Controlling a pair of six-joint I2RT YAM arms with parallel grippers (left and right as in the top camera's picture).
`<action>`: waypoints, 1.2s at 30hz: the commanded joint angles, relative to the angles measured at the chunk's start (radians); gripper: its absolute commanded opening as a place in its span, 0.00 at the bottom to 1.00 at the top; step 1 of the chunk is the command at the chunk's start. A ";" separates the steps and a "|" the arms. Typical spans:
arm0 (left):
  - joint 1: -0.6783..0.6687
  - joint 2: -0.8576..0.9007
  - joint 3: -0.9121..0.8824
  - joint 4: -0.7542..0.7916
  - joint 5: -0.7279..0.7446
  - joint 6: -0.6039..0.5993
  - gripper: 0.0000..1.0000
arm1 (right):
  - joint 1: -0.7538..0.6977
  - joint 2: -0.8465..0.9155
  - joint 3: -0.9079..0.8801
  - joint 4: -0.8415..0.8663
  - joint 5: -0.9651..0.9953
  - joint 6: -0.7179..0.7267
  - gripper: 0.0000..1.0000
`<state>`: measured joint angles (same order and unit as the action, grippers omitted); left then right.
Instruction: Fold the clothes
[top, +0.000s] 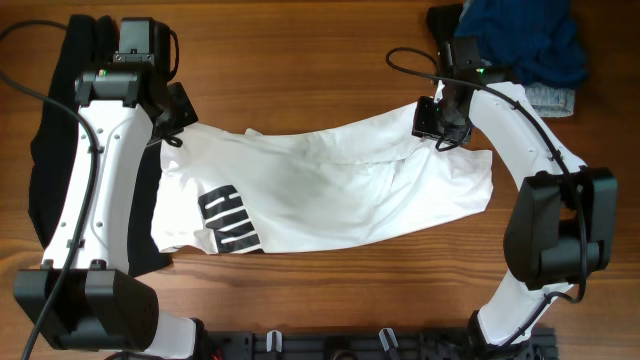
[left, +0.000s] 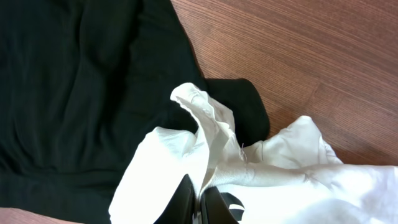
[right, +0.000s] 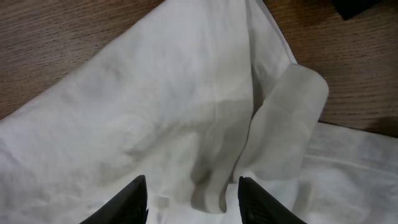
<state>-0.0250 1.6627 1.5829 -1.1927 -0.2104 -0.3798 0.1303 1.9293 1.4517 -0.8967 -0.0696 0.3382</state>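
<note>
The white T-shirt of the clothes lies spread across the table's middle, its black striped print near the front left. My left gripper is shut on the shirt's bunched left edge; in the left wrist view the black fingers pinch white fabric. The plain black garment lies under that arm, and it fills the left of the left wrist view too. My right gripper is open over the shirt's upper right edge. A loose white fold lies between its spread fingers, untouched.
A blue garment and a grey cloth are heaped at the back right corner. A black cable loops beside the right arm. Bare wooden table shows behind the shirt and in front of it.
</note>
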 joint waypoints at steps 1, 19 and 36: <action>0.006 -0.004 -0.003 0.001 0.001 -0.017 0.04 | 0.006 0.012 -0.010 0.011 0.002 0.009 0.43; 0.006 -0.004 -0.003 0.001 0.001 -0.017 0.04 | 0.017 0.012 -0.040 0.024 -0.016 0.009 0.33; 0.006 -0.004 -0.003 0.001 0.002 -0.018 0.04 | 0.027 0.013 -0.040 0.041 0.033 0.029 0.30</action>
<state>-0.0250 1.6627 1.5829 -1.1927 -0.2108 -0.3801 0.1520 1.9297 1.4216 -0.8608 -0.0727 0.3439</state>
